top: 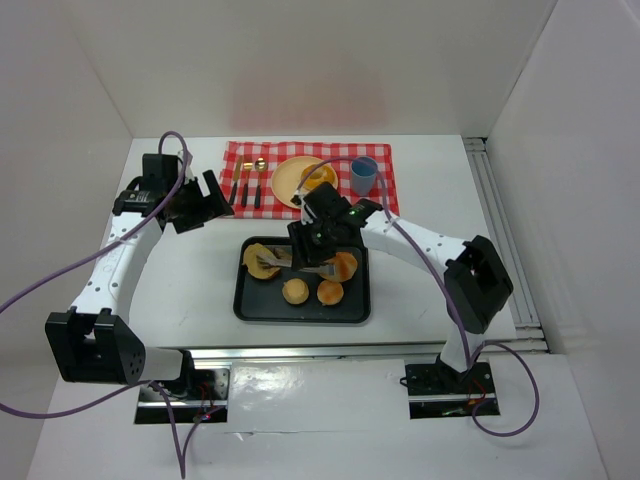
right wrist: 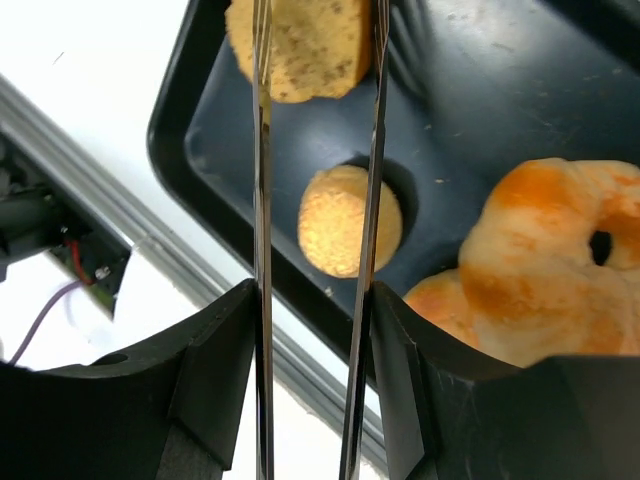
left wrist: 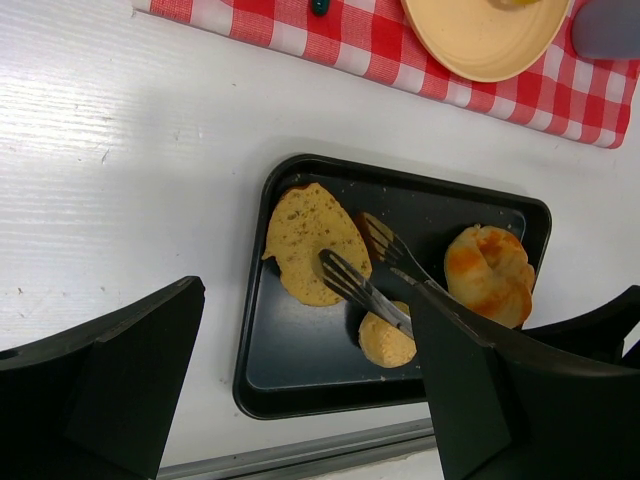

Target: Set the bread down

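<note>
Right gripper [right wrist: 312,340] is clamped on metal tongs [right wrist: 262,200]. Tong blades are parted, with the tips at the flat bread [right wrist: 300,45]; can't tell if they touch it. That bread lies in the back-left corner of the black tray [top: 300,312]. Same tray has a small bun [right wrist: 348,222] under the blades and a twisted roll [right wrist: 540,270] to the right. Left gripper [top: 203,205] has jaws wide, nothing in them, above the desk [top: 200,280] left of the tray. Yellow plate [top: 285,185] and blue cup [top: 363,175] sit on the checked cloth [top: 240,155] behind.
</note>
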